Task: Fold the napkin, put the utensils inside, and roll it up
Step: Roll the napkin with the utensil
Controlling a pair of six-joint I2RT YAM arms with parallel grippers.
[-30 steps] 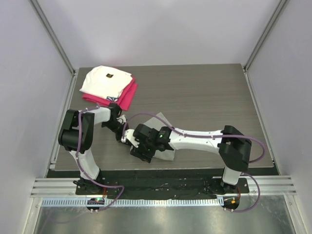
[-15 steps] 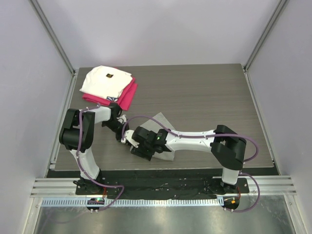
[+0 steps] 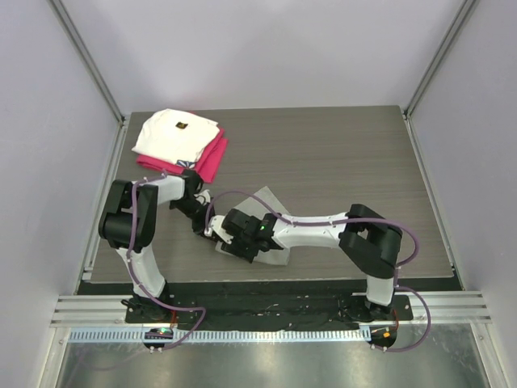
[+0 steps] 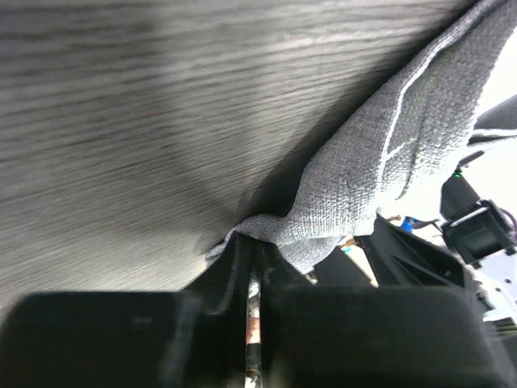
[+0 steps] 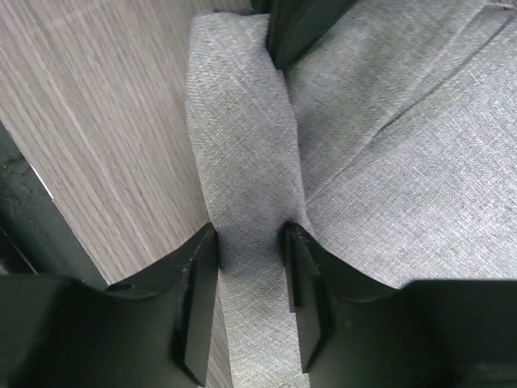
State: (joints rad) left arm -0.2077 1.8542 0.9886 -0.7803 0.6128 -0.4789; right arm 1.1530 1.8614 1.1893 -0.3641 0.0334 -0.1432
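Table (image 3: 339,162): wood-grain.
Napkin (image 5: 388,162): at table's 7 o'clock, near front edge, bunched under both wrists.
Right gripper (image 5: 250,242): jaws half apart, clamped on raised fold, pads touching cloth both sides.
Left gripper (image 4: 246,257): jaws together on napkin edge.
Utensil: not in view, maybe wrapped.
Judgement: fold-or-roll step. Use left pinch as anchor, take full fold thickness in right, turn evenly, avoid dragging cloth.

The far and right stretches of the dark wood-grain tabletop (image 3: 347,153) lie open for passing, whereas the folded white cloth (image 3: 174,133) atop the magenta-red folded cloth (image 3: 212,158) fills the far left corner and the left arm (image 3: 129,218) and right arm (image 3: 315,233) crowd over the light-grey soft napkin (image 3: 266,197) near the front left.
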